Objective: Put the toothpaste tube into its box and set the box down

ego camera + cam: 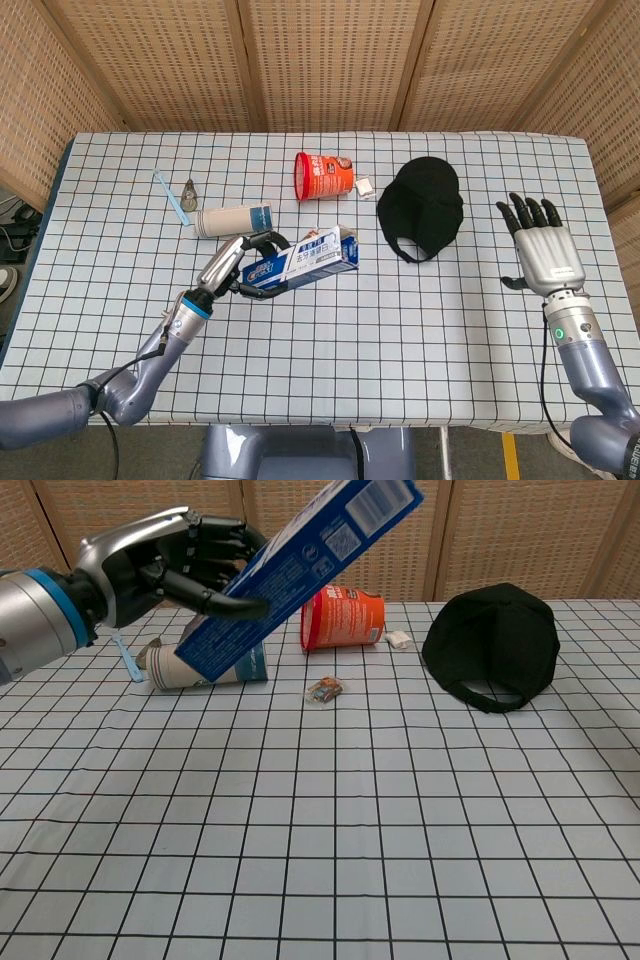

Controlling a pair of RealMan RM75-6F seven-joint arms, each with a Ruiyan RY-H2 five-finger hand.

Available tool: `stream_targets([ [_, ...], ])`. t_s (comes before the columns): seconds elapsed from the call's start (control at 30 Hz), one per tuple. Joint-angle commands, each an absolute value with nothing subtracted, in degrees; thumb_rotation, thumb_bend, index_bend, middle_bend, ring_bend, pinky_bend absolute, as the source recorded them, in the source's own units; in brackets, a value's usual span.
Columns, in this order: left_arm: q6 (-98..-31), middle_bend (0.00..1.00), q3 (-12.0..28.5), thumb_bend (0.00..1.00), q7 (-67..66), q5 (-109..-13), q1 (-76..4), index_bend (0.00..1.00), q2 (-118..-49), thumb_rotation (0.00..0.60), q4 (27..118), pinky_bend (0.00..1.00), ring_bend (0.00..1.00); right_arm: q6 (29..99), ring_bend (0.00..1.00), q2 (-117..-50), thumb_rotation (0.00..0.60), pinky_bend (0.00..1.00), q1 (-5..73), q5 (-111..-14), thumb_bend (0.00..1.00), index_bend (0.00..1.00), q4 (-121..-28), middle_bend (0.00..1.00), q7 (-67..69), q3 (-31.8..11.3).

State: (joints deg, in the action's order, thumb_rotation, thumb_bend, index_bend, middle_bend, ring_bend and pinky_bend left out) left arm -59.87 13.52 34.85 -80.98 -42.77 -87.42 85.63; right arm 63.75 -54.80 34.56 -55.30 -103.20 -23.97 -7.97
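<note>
The toothpaste box (pixel 301 262) is in your left hand (pixel 232 268), raised over the middle of the checked table (pixel 420 330) in the head view. Your fingers wrap its near end, and the box runs out to the right of that hand with its printed white-and-blue face up. The tube itself does not show, so you cannot tell whether it is inside. Behind the box lies a paper cup (pixel 233 220) on its side, with a blue toothbrush (pixel 171 197) and a small dark clip (pixel 190 190) further left. A red cup (pixel 322 176) lies tipped near the back, a small white wrapper (pixel 365 185) just beside it, and a black cap (pixel 422 208) sits to the right. Your right hand (pixel 541 257) hangs at the table's right edge, well apart from everything, fingers spread and holding nothing.

In the chest view, your left hand (pixel 165 568) shows at upper left, dark fingers clamped around the lower end of the toothpaste box (pixel 300 577). The box tilts up to the right, its barcode end highest, in front of the paper cup (pixel 200 664) and the red cup (pixel 345 618). A small candy wrapper (pixel 324 689) lies on the table (pixel 330 860) below the box, and the black cap (pixel 493 645) rests at right. Your right hand is out of this view.
</note>
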Motion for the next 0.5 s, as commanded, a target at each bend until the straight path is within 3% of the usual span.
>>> stream_targets([
  [0.03,-57.3,0.40,10.2,0.24,30.4,-82.0,-42.1,0.54,-84.5,0.600,82.8,0.46,0.48,62.1,0.00,-58.7,0.600,0.00,31.2,-61.6,0.00,0.04,-97.5,0.01,-18.4,-5.0],
  [0.5,-56.0,0.41,3.9,0.27,25.4,-83.2,-39.3,0.55,-88.8,0.600,67.9,0.46,0.48,59.6,0.00,-63.1,0.600,0.00,27.7,-68.8,0.00,0.07,-89.6,0.03,-11.3,-1.4],
])
